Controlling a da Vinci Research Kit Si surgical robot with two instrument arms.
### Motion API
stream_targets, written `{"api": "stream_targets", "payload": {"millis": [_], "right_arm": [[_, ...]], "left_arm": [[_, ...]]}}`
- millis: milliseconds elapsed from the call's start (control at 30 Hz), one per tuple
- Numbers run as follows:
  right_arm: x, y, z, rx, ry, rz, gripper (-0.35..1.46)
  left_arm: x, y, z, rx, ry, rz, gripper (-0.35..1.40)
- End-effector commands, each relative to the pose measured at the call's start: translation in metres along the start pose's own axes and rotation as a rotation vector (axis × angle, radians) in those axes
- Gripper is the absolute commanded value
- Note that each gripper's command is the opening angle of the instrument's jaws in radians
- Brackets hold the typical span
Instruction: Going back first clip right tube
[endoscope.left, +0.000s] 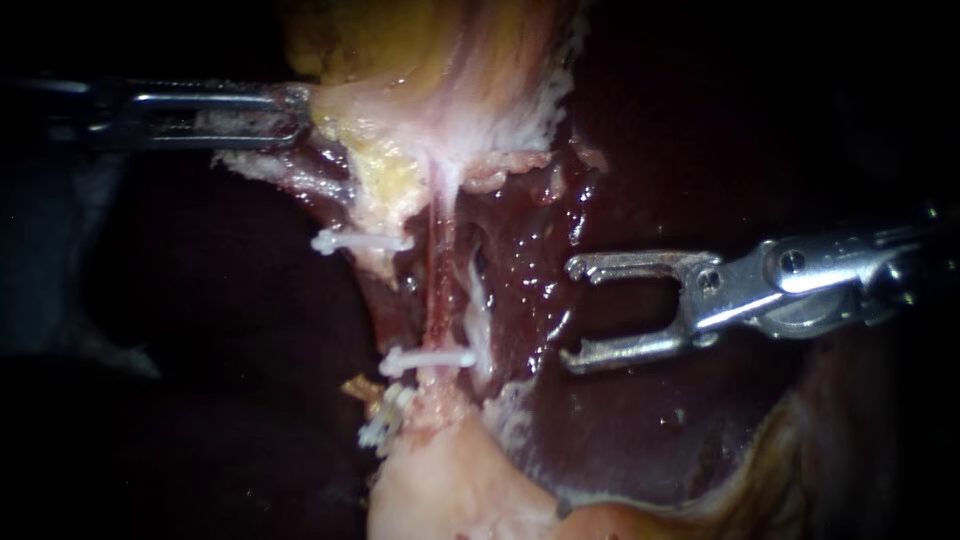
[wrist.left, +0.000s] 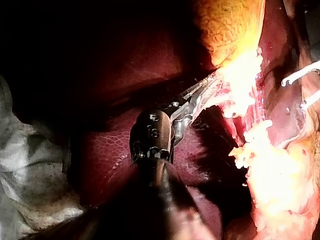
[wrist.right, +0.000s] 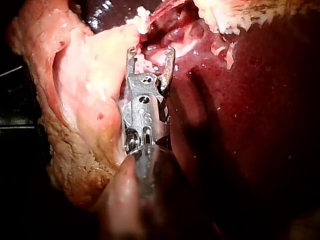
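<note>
A pink tube (endoscope.left: 440, 290) runs down from the pale gallbladder tissue (endoscope.left: 440, 90) over the dark liver (endoscope.left: 640, 430). One white clip (endoscope.left: 430, 358) crosses it low down. A second white clip (endoscope.left: 360, 241) sits higher and further left, and a third (endoscope.left: 385, 415) lies below. My right instrument (endoscope.left: 573, 314) stands to the right of the tube, apart from it, jaws wide open and empty; in its own wrist view (wrist.right: 151, 51) the gap shows too. My left instrument (endoscope.left: 300, 115) is shut on the gallbladder's edge and holds it taut (wrist.left: 212, 82).
Fatty yellow tissue (endoscope.left: 385, 170) hangs beside the upper clip. A pale stump of tissue (endoscope.left: 450, 480) lies under the tube's lower end. Wet liver surface (endoscope.left: 530, 260) lies between the tube and my right instrument's jaws. Grey drape (wrist.left: 30, 165) lies beside the left shaft.
</note>
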Motion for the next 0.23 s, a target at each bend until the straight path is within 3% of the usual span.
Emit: {"api": "stream_targets", "payload": {"millis": [33, 233], "right_arm": [[0.0, 0.0, 0.0, 0.001, -0.001, -0.002, 0.5], [0.0, 0.0, 0.0, 0.001, -0.001, -0.002, 0.5]], "left_arm": [[0.0, 0.0, 0.0, 0.0, -0.002, 0.001, -0.35], [0.0001, 0.0, -0.0002, -0.002, -0.003, 0.0, -0.35]]}}
